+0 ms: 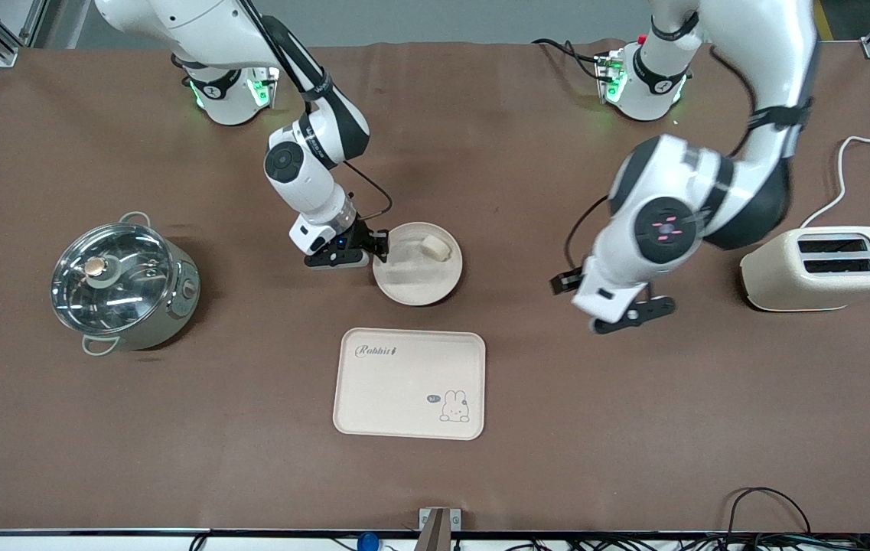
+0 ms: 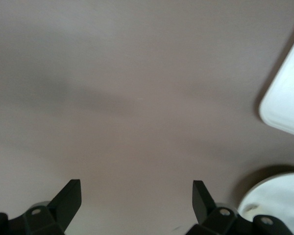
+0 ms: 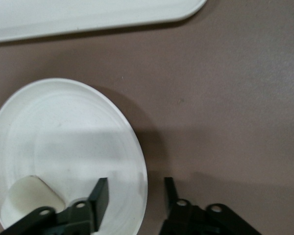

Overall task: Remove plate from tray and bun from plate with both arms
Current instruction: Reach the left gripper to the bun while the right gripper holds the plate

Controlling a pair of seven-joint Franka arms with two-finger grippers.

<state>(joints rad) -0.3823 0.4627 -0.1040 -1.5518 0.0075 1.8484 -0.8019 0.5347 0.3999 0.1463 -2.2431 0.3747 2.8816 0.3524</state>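
Plate (image 1: 417,264) sits on the table (image 1: 526,191) just farther than the tray (image 1: 409,383), bun (image 1: 436,246) on it; my right end effector (image 1: 378,246) straddles its rim, fingers apart, so lift straight off while left end effector (image 1: 633,312), spread wide, moves over bare table.

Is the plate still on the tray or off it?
Off. The plate sits on the brown table, apart from the tray, farther from the front camera, with the bun on it.
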